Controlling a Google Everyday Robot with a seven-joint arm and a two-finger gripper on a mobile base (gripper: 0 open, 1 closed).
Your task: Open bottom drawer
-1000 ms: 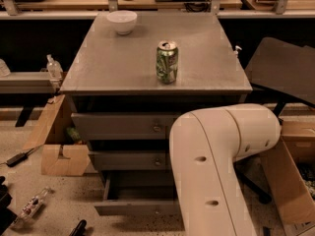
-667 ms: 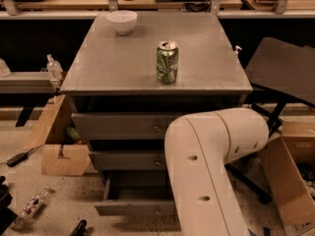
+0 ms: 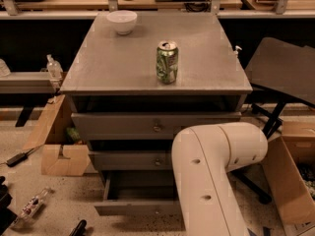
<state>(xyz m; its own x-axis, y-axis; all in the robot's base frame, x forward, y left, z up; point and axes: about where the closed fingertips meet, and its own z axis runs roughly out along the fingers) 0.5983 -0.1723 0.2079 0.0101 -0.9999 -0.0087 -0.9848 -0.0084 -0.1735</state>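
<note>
The hand is out of sight, somewhere past the white arm (image 3: 211,181) that fills the lower right, so I cannot tell whether it is open or holds anything. The arm also covers the right end of the bottom drawer (image 3: 133,208). That drawer sits pulled out from the grey cabinet (image 3: 78,107), below the middle drawer (image 3: 130,160). Its front faces the camera, long axis running left to right, with its small knob (image 3: 156,211) just left of the arm. The inside is dark and hard to make out.

Grey worktop (image 3: 113,58), centre frame. I log: white bowl (image 3: 122,21) upper left; green can (image 3: 167,62) centre. Claw hidden.
</note>
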